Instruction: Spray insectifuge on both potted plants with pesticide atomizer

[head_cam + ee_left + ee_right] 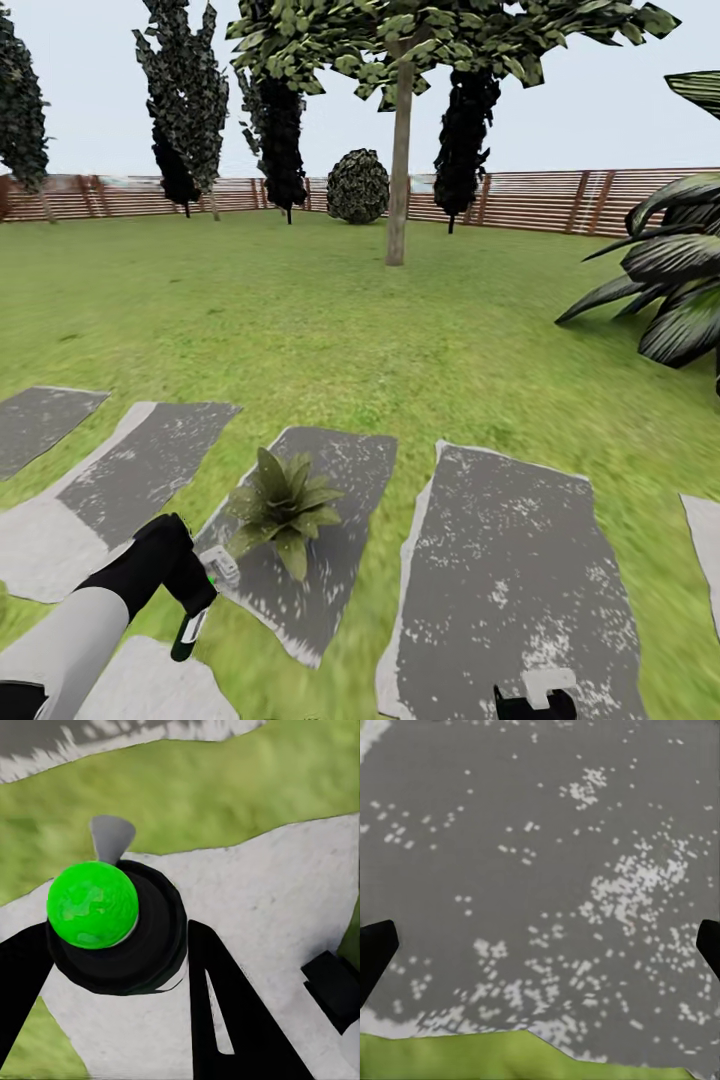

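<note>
My left gripper (197,592) is shut on the pesticide atomizer (187,630), a small dark bottle with a pale nozzle that points toward a potted plant (284,502). That plant is a low rosette of olive-green leaves on a grey slab (340,470), just to the right of the gripper. In the left wrist view the atomizer (112,926) shows a bright green round top and a grey nozzle, held between the black fingers (225,1012). My right gripper (538,697) sits low over another slab (520,560); it is open (540,945), its fingertips far apart.
Grey stepping slabs lie in a row on the lawn (330,320). A huge dark plant with striped leaves (672,280) stands at the right. A tree trunk (398,190), dark trees and a round bush (357,186) stand before the slat fence (540,200).
</note>
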You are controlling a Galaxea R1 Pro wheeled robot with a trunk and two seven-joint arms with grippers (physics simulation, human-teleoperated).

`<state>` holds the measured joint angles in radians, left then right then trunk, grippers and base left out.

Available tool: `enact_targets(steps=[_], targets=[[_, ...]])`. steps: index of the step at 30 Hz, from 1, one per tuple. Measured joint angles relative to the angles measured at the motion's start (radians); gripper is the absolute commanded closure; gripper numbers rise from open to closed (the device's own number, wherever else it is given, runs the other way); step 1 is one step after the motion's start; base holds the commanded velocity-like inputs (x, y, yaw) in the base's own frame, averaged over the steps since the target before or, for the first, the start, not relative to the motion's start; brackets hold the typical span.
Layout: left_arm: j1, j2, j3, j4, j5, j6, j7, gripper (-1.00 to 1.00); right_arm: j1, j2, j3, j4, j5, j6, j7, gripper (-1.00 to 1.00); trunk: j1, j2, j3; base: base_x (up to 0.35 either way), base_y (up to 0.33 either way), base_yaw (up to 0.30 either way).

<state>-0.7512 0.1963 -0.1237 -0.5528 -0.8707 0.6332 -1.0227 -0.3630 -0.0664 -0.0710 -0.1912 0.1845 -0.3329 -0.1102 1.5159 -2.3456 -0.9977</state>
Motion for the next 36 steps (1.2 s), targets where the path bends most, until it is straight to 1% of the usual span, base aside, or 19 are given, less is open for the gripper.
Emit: enact_targets(steps=[2,3,5,8,10,13,15,17,18,20,21,22,23,25,28,31,32,35,36], targets=[[0.0,-0.008,0.002,0.0,0.007,0.015,0.013,1.0,0.0,0.001,0.0,0.0,0.0,0.0,0.0,-1.0,0.0,0.0,0.0,0.0,0.0,0.277],[-0.001,-0.024,0.003,0.0,0.013,0.042,0.029,1.0,0.0,0.001,0.0,0.0,0.0,0.0,0.0,-1.0,0.0,0.0,0.0,0.0,0.0,0.277],[0.0,-0.053,0.002,0.0,0.016,0.063,0.07,1.0,0.0,0.001,0.0,-0.001,0.0,0.0,0.0,-1.0,0.0,0.0,0.0,0.0,0.0,0.276],[0.0,-0.078,0.0,0.001,0.017,0.068,0.096,1.0,0.0,0.001,0.0,-0.001,0.0,-0.001,0.0,-1.0,0.0,0.0,0.0,0.0,0.0,0.183],[0.001,-0.088,0.0,0.002,0.018,0.069,0.1,1.0,0.0,0.001,0.0,-0.001,0.0,-0.001,0.0,-1.0,0.0,0.0,0.0,0.0,0.0,0.055],[0.001,-0.119,-0.001,0.001,0.016,0.07,0.107,1.0,0.0,0.001,0.0,-0.002,0.0,-0.001,0.0,-1.0,0.0,0.0,0.0,0.0,0.0,0.014],[0.001,-0.129,-0.002,0.001,0.015,0.07,0.137,1.0,0.0,0.001,0.0,-0.002,0.0,-0.001,-0.001,-1.0,0.0,0.0,0.0,0.007,-0.024,0.003],[0.001,-0.138,-0.002,0.001,0.017,0.07,0.179,1.0,0.0,0.0,-0.001,-0.003,0.0,-0.001,-0.001,-1.0,0.0,0.0,0.0,0.047,-0.136,0.001],[0.002,-0.142,-0.001,0.002,0.018,0.069,0.198,1.0,0.0,-0.001,0.0,-0.003,0.0,-0.001,-0.001,-1.0,0.0,0.0,0.0,0.051,-0.207,0.0],[0.004,-0.143,0.0,0.002,0.019,0.067,0.211,1.0,0.0,-0.001,0.0,-0.003,0.0,-0.001,-0.001,-1.0,0.0,0.0,0.0,0.025,-0.232,0.0],[0.005,-0.143,0.001,0.003,0.025,0.065,0.216,1.0,0.0,-0.002,0.0,-0.003,0.0,-0.001,-0.001,-1.0,0.0,0.0,0.0,0.011,-0.215,0.0],[0.005,-0.143,0.001,0.003,0.037,0.064,0.218,1.0,0.0,-0.002,0.0,-0.002,0.0,-0.001,-0.001,-1.0,0.0,0.0,0.0,0.004,-0.125,0.0],[0.013,-0.144,0.001,0.006,0.068,0.063,0.227,1.0,0.0,-0.002,0.0,-0.002,0.001,-0.001,-0.001,-1.0,0.0,0.0,0.0,0.003,-0.08,0.0],[0.029,-0.143,0.0,-0.003,0.094,0.061,0.257,1.0,0.0,-0.002,0.0,-0.002,0.001,-0.001,-0.001,-1.0,0.0,0.0,0.0,0.001,-0.034,0.0],[0.037,-0.144,0.0,-0.004,0.109,0.062,0.315,1.0,0.0,-0.003,0.0,-0.002,0.0,-0.002,0.0,-1.0,0.0,0.0,0.0,0.0,-0.009,0.0],[0.038,-0.144,0.004,-0.006,0.114,0.062,0.328,1.0,0.0,-0.002,0.0,-0.002,0.0,-0.003,0.0,-1.0,0.0,0.0,0.0,0.0,-0.001,0.0],[0.038,-0.144,0.012,-0.007,0.118,0.063,0.329,1.0,0.0,-0.001,0.0,-0.002,0.0,-0.003,0.0,-1.0,0.0,0.0,0.0,0.0,0.0,0.071],[0.038,-0.146,0.079,-0.008,0.126,0.061,0.332,1.0,0.0,0.001,0.0,-0.003,0.0,-0.003,-0.001,-1.0,0.0,0.0,0.0,0.0,0.0,0.204],[0.038,-0.148,0.095,-0.008,0.128,0.06,0.332,1.0,0.0,0.002,0.0,-0.002,0.0,-0.003,-0.001,-1.0,0.0,0.0,0.0,0.0,-0.007,0.262]])
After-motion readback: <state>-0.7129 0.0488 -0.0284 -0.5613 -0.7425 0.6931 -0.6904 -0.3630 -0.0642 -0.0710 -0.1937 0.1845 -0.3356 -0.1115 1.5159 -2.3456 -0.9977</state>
